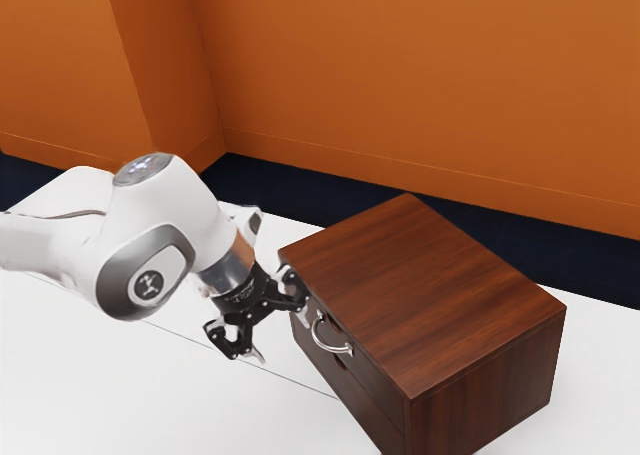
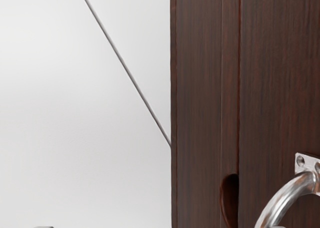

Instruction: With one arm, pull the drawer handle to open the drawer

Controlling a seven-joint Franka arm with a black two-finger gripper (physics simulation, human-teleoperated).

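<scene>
Your black two-finger gripper [image 1: 272,327] sits low over the white surface [image 1: 100,395], at the front of the dark brown wooden cabinet [image 1: 430,295] that stands at the exterior view's right. The fingers are spread apart and grip nothing. The curved silver metal drawer handle [image 1: 330,337] hangs on the upper drawer front [image 1: 345,360], just beside your fingers on the side toward the exterior view's right. It lies outside the gap between them, and the nearer finger looks close to the cabinet's front corner, though you cannot tell from this angle whether it touches the wood. From the wrist camera you see the handle [image 2: 287,200] off to one side of the hand, its silver bow rising to a small square mounting plate [image 2: 306,164] screwed to the dark wood of the drawer front [image 2: 280,87]. A narrow vertical seam separates that front from the cabinet's edge panel [image 2: 200,87], and the white surface [image 2: 75,112] with a thin grey line [image 2: 125,67] runs alongside. The drawer front appears flush with the cabinet.
</scene>
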